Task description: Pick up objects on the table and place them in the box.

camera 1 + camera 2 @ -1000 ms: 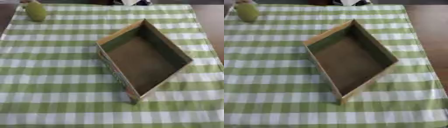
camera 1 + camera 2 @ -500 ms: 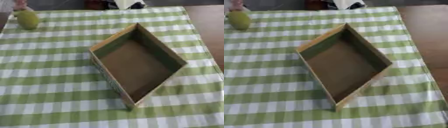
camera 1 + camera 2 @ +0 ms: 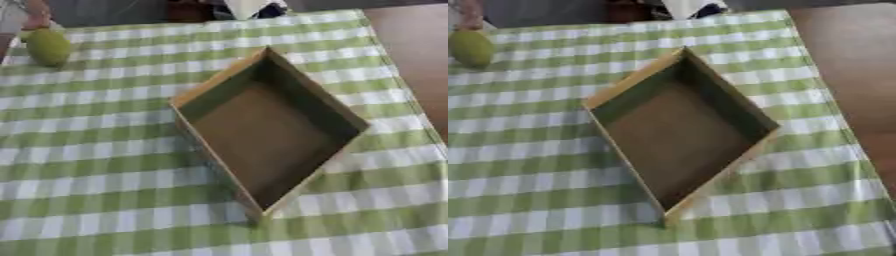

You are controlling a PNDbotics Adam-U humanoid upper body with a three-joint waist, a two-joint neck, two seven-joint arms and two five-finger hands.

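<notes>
**Left eye view: box sits empty, fruit way off at the far left**

Going left to right for you: a yellow-green fruit [image 3: 48,46] sits at the far left edge of the green checked cloth [image 3: 96,170], right at a person's fingertips. Mid-table is the open cardboard box [image 3: 267,127], turned cornerwise, nothing inside. Bare brown table [image 3: 416,55] shows on the right. Neither of your hands shows, so I can't tell what the fingers are doing.

Looks like a dining spot at home, tbh

Green-and-white checked tablecloth [image 3: 105,165] spread over a brown wooden worktop [image 3: 411,45], very homey; background's too blurry to tell more.
</notes>
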